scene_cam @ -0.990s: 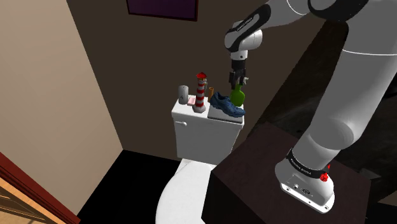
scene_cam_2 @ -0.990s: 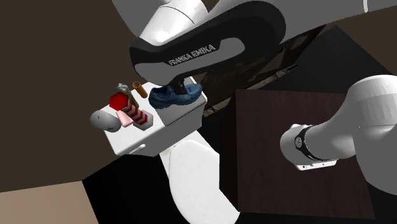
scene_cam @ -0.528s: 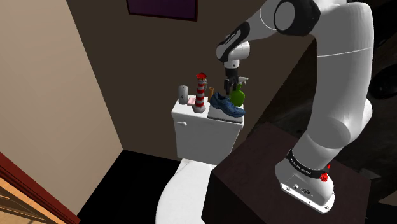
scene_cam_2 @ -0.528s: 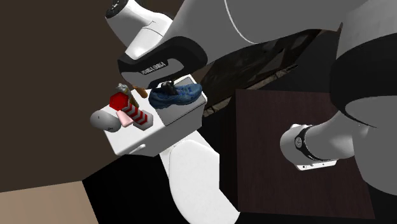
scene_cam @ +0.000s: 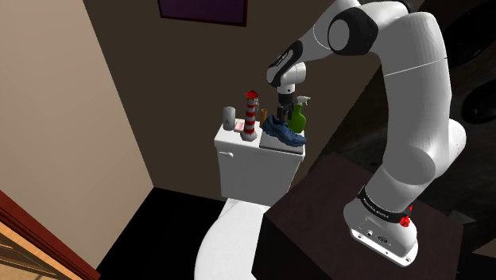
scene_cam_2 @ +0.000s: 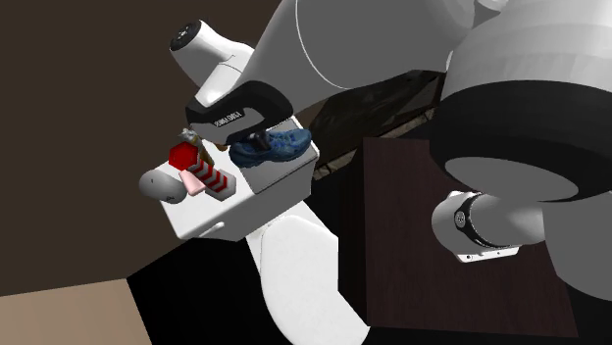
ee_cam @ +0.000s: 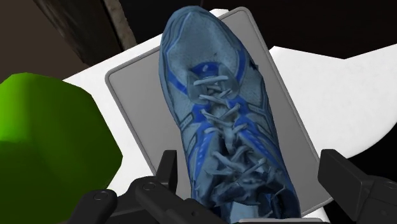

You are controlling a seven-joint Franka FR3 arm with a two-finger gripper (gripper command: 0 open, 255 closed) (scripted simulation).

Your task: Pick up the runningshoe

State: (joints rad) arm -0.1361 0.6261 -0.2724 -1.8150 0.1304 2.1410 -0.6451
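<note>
Shoe (ee_cam: pixel 213 108) lies laces-up on the tank (ee_cam: pixel 137 121), bottle (ee_cam: pixel 44 140) just beside it. Gripper (ee_cam: pixel 254 184) hangs over its heel end, 2 fingers (ee_cam: pixel 343 181) wide apart, astride, not touching. Risk: a descending finger may knock the bottle; a heel-end grip may let the toe sag.

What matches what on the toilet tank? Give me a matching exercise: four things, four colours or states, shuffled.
Things:
1. running shoe
2. spray bottle
3. lighthouse figure
4. gripper

Colours or states:
A. red and white stripes
B. black, open, straddling the shoe
C. blue with pale laces
D. green

Pairs: 1-C, 2-D, 3-A, 4-B
</note>
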